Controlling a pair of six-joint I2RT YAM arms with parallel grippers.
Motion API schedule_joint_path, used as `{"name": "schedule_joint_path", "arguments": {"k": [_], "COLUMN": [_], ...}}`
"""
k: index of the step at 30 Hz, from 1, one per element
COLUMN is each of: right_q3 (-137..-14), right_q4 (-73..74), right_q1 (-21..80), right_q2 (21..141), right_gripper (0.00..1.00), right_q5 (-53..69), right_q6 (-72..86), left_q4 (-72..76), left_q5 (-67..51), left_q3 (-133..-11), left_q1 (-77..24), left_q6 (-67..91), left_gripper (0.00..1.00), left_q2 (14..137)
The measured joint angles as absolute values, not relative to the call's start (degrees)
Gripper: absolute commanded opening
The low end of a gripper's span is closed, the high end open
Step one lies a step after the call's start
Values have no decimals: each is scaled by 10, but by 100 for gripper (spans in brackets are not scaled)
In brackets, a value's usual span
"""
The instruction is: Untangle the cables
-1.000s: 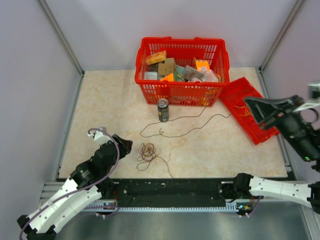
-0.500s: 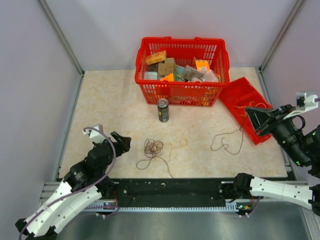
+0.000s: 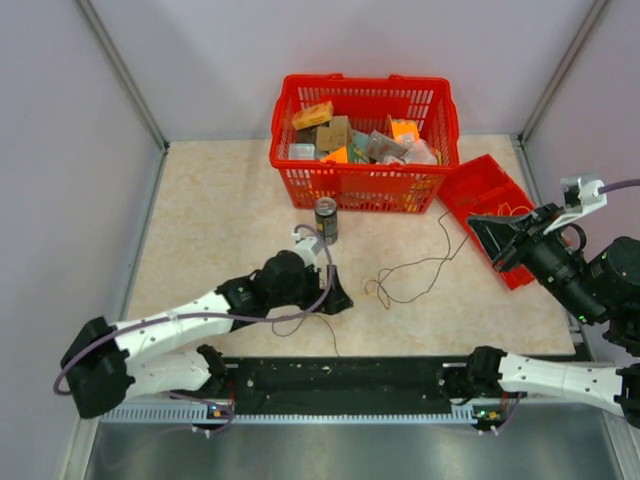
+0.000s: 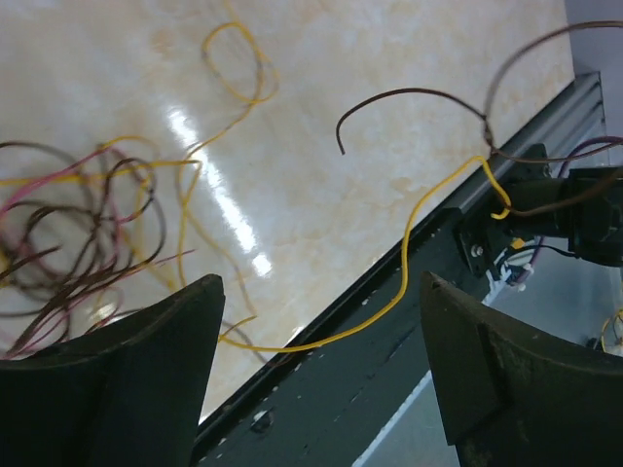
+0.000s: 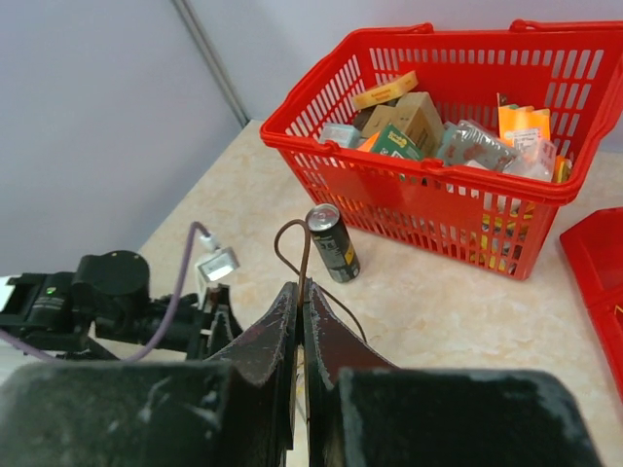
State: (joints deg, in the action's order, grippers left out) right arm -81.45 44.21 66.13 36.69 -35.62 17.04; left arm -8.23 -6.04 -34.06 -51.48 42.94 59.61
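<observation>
At the left wrist, the heap of cables (image 4: pixel 78 233) is cut by the left edge and goes behind a blurred finger (image 4: pixel 107 379) that the bottom edge crops. From above, the left end effector (image 3: pixel 338 299) covers nearly all of that heap on the desk (image 3: pixel 200 230). The dark cable (image 3: pixel 420 264) is too thin to follow where it nears the right end effector (image 3: pixel 484 240), which hides part of the red tray (image 3: pixel 480 190). The right arm (image 3: pixel 600 280) runs off the picture's edge. At the right wrist, blurred fingers (image 5: pixel 263 350) pressed together hide the dark cable's lower length. The red basket (image 5: pixel 409 161) is cropped on the right, and the print on the can (image 5: pixel 334 245) is unreadable.
</observation>
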Motion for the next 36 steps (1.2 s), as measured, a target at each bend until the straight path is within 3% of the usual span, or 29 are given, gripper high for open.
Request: {"name": "schedule_joint_path", "arguments": {"k": [5, 9, 12, 14, 19, 26, 36], "right_q3": [-814, -814, -814, -814, -814, -814, -800], "right_q4": [442, 442, 442, 442, 442, 442, 444], "right_q1": [662, 662, 661, 661, 662, 661, 661], "right_q2": [367, 365, 361, 359, 353, 338, 262], "right_gripper": [0, 0, 0, 0, 0, 0, 0], "right_q5": [-336, -328, -326, -324, -322, -351, -459], "right_q6": [177, 179, 182, 182, 182, 182, 180], "left_q4": [17, 77, 91, 109, 137, -6, -194], "left_q5": [-102, -137, -158, -172, -184, -44, 94], "left_q3": [-384, -392, -416, -419, -419, -401, -248], "left_q1": [-559, -585, -598, -602, -607, -601, -446], "left_q6": [431, 433, 434, 436, 444, 451, 511], "left_gripper": [88, 72, 66, 51, 0, 0, 0], "left_q2": [720, 795, 856, 876, 881, 793, 451]}}
